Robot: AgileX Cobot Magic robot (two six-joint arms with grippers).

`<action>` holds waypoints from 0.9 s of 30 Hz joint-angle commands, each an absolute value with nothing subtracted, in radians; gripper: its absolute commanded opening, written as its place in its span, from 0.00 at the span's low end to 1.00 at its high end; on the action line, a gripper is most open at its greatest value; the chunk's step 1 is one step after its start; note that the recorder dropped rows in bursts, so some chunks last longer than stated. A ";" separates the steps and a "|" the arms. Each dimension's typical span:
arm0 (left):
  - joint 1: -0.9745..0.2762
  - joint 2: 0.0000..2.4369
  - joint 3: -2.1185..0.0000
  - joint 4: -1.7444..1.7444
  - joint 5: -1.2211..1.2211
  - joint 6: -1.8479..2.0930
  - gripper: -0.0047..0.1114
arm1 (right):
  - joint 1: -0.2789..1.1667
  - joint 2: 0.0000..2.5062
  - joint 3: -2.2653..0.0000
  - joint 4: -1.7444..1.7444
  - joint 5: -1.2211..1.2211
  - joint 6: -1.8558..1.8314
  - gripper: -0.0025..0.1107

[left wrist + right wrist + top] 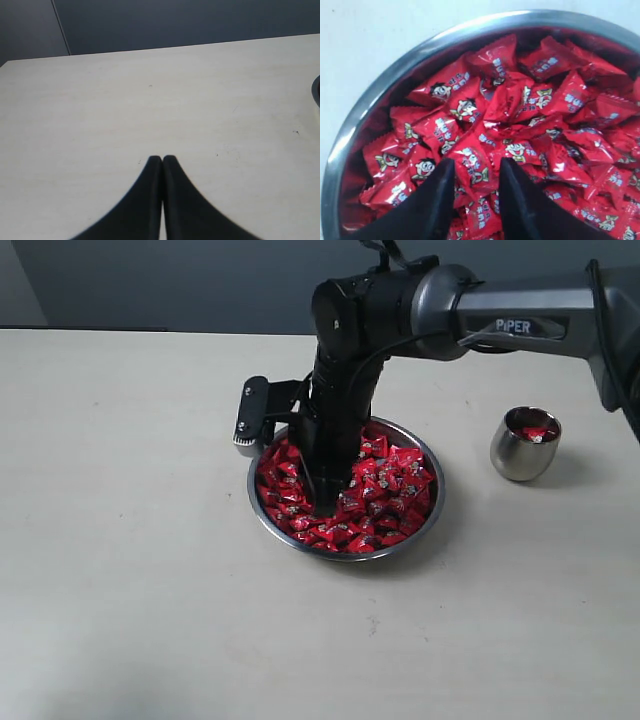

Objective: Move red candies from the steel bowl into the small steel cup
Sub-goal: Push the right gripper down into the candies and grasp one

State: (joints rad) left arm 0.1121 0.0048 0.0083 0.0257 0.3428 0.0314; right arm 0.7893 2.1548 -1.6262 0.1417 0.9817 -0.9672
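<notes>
Exterior view: a pale table (pixel 120 590) was seen, with its far edge against a dark wall.
Steel bowl (pixel 437 480): it was set near the middle of the table, well clear of the far edge.
Red candies (pixel 385 490): they were heaped in the bowl, filling it almost to the rim; on the wrappers a small cartoon face was printed.
Small steel cup (pixel 520 455): it was stood apart from the bowl, toward the table's right side and a little nearer the far edge, tilted slightly; one red candy (pixel 537 433) was seen inside it.
Right arm (pixel 520 325): it was reached in from the right side and bent down over the bowl.
Right gripper (pixel 325 505): its tips were just above the candy heap, in the bowl's left half.
Right jaws: in the right wrist view the two black fingers (pixel 440 200) were held apart, and no candy was clamped in the gap.
Left gripper (pixel 162 159): its fingertips were pressed together with nothing between them, over bare table; it was not caught by the exterior view.
</notes>
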 commanded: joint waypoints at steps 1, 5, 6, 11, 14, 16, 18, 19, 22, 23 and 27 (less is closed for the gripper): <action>0.108 0.000 0.000 0.027 0.334 0.029 0.04 | 0.791 2.159 -1.631 0.117 0.996 -0.970 0.30; 0.108 0.000 0.000 0.027 0.334 0.029 0.04 | 0.791 2.161 -1.631 0.117 0.988 -0.970 0.30; 0.108 0.000 0.000 0.027 0.334 0.029 0.04 | 0.791 2.167 -1.631 0.117 0.988 -0.970 0.30; 0.108 0.000 0.000 0.027 0.334 0.029 0.04 | 0.791 2.185 -1.631 0.123 0.983 -0.969 0.30; 0.108 0.000 0.000 0.027 0.334 0.029 0.04 | 0.791 2.192 -1.631 0.124 0.989 -0.969 0.30; 0.108 0.000 0.000 0.027 0.334 0.029 0.04 | 0.791 2.187 -1.631 0.124 0.993 -0.969 0.30; 0.108 0.000 0.000 0.027 0.334 0.029 0.04 | 0.793 2.188 -1.631 0.124 0.997 -0.969 0.30; 0.108 0.000 0.000 0.027 0.334 0.029 0.04 | 0.799 2.188 -1.631 0.124 0.998 -0.969 0.30; 0.108 0.000 0.000 0.027 0.334 0.029 0.04 | 0.801 2.188 -1.631 0.143 1.006 -0.969 0.30; 0.108 0.000 0.000 0.027 0.334 0.029 0.04 | 0.805 2.188 -1.631 0.143 1.005 -0.969 0.30; 0.108 0.000 0.000 0.027 0.334 0.029 0.04 | 0.810 2.188 -1.631 0.144 0.991 -0.969 0.30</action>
State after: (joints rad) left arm 0.1121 0.0048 0.0083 0.0257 0.3428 0.0314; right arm 0.8032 2.1919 -1.6262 0.1336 0.9993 -0.9677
